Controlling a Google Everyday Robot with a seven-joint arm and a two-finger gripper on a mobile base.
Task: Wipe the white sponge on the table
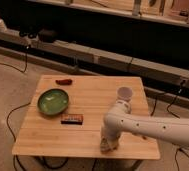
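Centrally, item one: table (95, 102), light planked wood, rectangular, filling the middle of the frame, its front edge along the bottom and its far edge toward the dark shelving at the top. Item two: pincer (109, 141), lower centre-right of the frame, pointed down onto the table top just inside the front edge; it is closed, but whether it has hold of anything cannot be told. Item three: white sponge (108, 148), seen only as a pale patch at the pincer's lower end, lying on the wood close to the front edge; its outline is not distinct. Item four: arm (153, 127), white, reaching in from the lower right and crossing the table's right-hand edge. Item five: green bowl (53, 101), left part of the table, near the left edge. Item six: dark box (71, 119), small and flat, just below and right of the bowl. Item seven: red object (64, 81), by the far edge, upper left. Item eight: white cup (124, 93), upright, right of centre, above the pincer. Open room: bare wood between bowl and cup, and a bare strip along the front edge leftward of the pincer.
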